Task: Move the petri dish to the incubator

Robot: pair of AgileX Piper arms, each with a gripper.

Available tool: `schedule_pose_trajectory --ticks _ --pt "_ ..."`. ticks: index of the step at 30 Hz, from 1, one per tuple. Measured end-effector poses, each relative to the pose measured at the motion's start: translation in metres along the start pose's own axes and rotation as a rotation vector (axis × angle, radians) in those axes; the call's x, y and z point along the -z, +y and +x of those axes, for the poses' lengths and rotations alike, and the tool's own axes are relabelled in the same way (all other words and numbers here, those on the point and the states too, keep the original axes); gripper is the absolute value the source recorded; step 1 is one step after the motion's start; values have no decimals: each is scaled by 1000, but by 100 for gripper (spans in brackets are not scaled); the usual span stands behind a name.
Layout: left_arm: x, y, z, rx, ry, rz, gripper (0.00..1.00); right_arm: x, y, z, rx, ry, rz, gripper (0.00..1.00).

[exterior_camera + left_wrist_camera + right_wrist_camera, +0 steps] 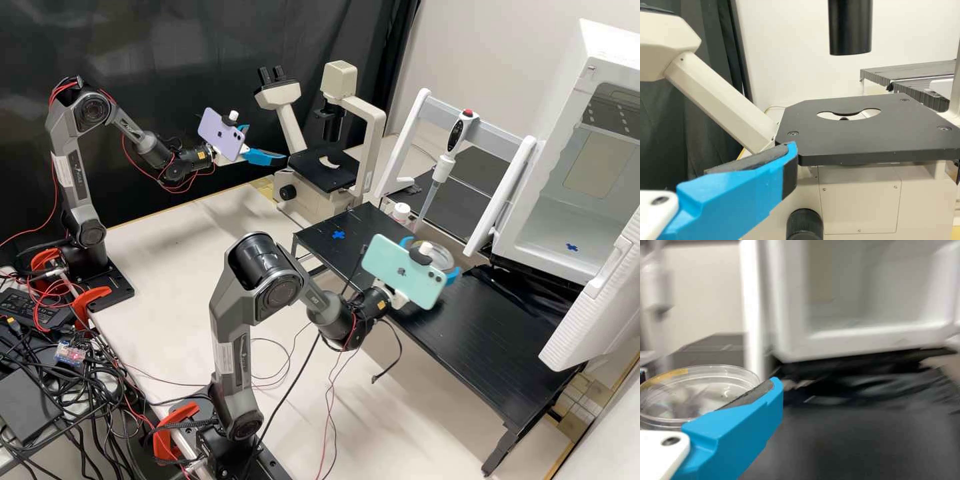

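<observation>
Right gripper (431,257): over the black platform (460,333), fingers parted by about the width of the petri dish (438,249) and closed on its sides. In the right wrist view, one padded finger (735,425) presses against the dish's rim; the dish is apart from the incubator (610,50).

Left gripper (267,143): fingers apart, nothing between them; one stands near the stage edge of the microscope (325,169).

Ahead of the dish, the incubator's front is open, with a raised lower lip and a blue cross (572,247) on the chamber floor. Its door (593,307) stands swung out on the near side, bounding the opening there. On the far side, the pipette stand (490,223) has its white leg between dish and incubator. Crumpled dark material (865,385) lies along the incubator's base.
</observation>
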Motion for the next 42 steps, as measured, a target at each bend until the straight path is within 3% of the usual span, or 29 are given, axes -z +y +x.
schedule_pose_trajectory --ticks 7,22,26,33,36,42 --pt "0 0 0 0 0 0 100 -7 52 39 -108 -45 -9 0" --pt "0 0 0 0 0 0 100 -22 110 137 -142 -206 -16 0" --pt "0 0 0 0 0 0 100 -28 108 159 -130 -240 5 0" --pt "0 0 0 0 0 0 100 -31 104 205 -91 -277 -23 0" --pt "0 0 0 0 0 0 100 -33 97 223 -68 -294 -15 0" --pt "0 0 0 0 0 0 100 -31 85 245 -52 -271 -30 0"
